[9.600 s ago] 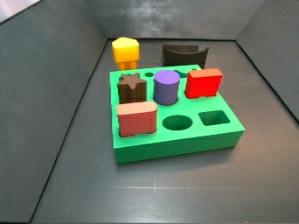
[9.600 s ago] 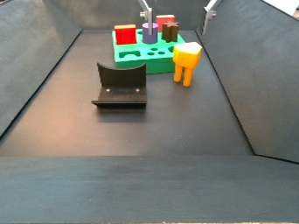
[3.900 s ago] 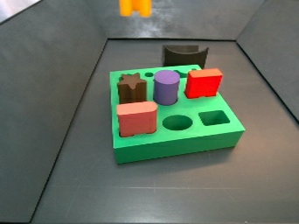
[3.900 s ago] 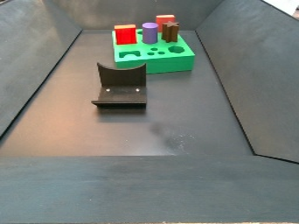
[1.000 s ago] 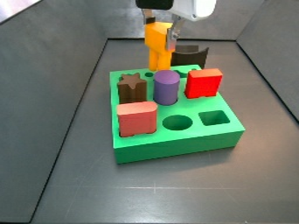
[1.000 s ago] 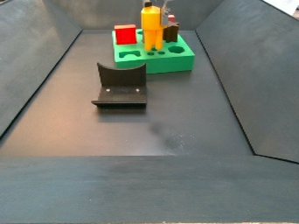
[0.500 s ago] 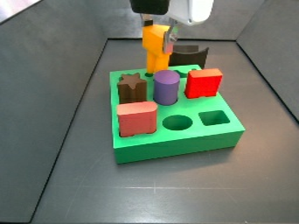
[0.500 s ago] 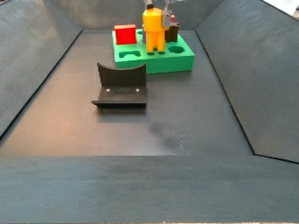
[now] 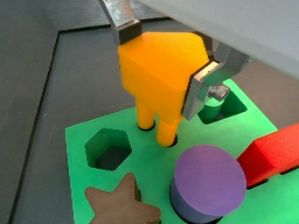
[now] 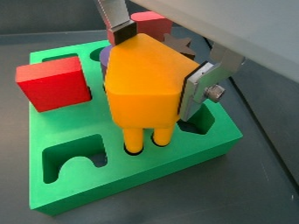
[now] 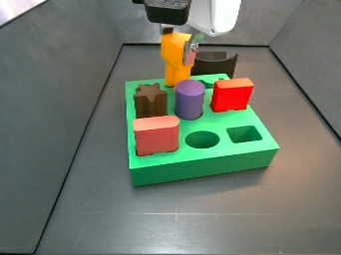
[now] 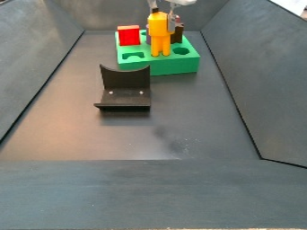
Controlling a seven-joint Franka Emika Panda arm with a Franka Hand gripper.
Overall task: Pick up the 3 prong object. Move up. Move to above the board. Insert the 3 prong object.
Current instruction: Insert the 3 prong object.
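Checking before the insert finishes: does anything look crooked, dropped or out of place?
Nothing stands out. The gripper holds the 3 prong object upright, legs entering the board. The dark arch block lies on the floor, apart.

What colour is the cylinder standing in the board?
Purple. The upright cylinder in the green board shows best in a wrist view, beside the claw holding the orange-yellow 3 prong object.

You are looking at the gripper (image 11: 177, 42), hanging over the rear of the board (image 11: 200, 171). In a side view its housing is showing white and rounded, with a dark block at one side. In both wrist views its fingers (image 9: 212, 80) are showing as flat silver plates with dark pads, one bearing a small round screw head, under a pale grey casing.
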